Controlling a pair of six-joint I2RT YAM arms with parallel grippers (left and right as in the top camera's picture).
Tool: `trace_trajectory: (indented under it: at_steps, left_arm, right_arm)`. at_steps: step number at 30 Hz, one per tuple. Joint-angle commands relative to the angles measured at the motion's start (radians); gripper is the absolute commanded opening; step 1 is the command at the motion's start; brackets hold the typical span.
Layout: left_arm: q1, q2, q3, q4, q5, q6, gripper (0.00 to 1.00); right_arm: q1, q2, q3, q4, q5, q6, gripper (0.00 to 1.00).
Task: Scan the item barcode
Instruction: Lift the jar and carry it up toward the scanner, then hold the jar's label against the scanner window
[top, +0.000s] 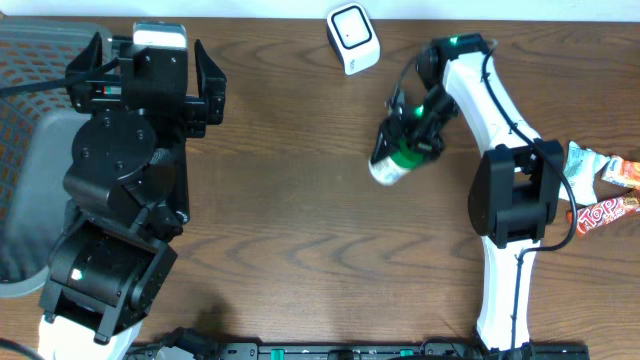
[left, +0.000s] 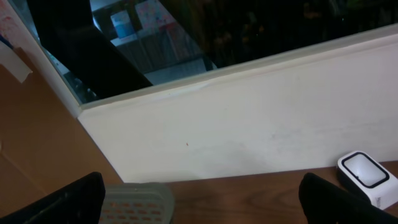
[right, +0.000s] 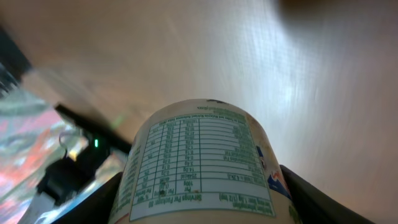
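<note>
Right pincer (top: 412, 128) is clamped around a white bottle with a green label (top: 392, 160), its jaws kept partway apart by the bottle's round body. Left pincer (top: 148, 72) stands wide with nothing in it, at the far left of the desk (top: 290, 220). The bottle hangs tilted over the middle of the desk, near the white scanner (top: 352, 38) but apart from it, a little toward the robot and to its right

As I judge it, the step in hand is bringing the barcode to the scanner's window. The right wrist view shows only the nutrition table on the label and no bars, so the code probably sits elsewhere round the body. The wrist would likely need to roll the bottle until the bars face the window, then hold it steady and close without touching. A round body can twist between the jaws, so a slow roll seems safer

Snack packets (top: 605, 190) lie at the right edge beside the right arm, and a grey mesh basket (top: 25, 90) sits at the far left. Both are well apart from the route. Nothing lies between bottle and scanner
</note>
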Motion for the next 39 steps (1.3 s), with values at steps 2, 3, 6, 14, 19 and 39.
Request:
trace_trajectory:
  at_steps: [2, 3, 6, 14, 19, 39]
  left_arm:
    - [0.004, -0.006, 0.016, 0.002, -0.006, 0.010, 1.00]
    - [0.004, -0.006, 0.016, 0.002, -0.006, 0.010, 1.00]
    - [0.004, -0.006, 0.016, 0.002, -0.006, 0.010, 1.00]
    - [0.004, -0.006, 0.016, 0.002, -0.006, 0.010, 1.00]
    - [0.004, -0.006, 0.016, 0.002, -0.006, 0.010, 1.00]
    - [0.004, -0.006, 0.016, 0.002, -0.006, 0.010, 1.00]
  right_arm:
    - [0.010, -0.011, 0.120, 0.117, -0.045, -0.045, 0.53]
    - [0.010, -0.011, 0.128, 0.156, -0.026, -0.045, 0.53]
    - [0.015, -0.011, 0.136, 0.285, 0.054, -0.044, 0.55]
    - [0.045, -0.011, 0.136, 0.634, 0.106, -0.033, 0.60]
    - [0.078, 0.015, 0.136, 0.818, 0.258, -0.011, 0.59]
    - [0.117, 0.136, 0.135, 1.372, 0.616, -0.018, 0.51]
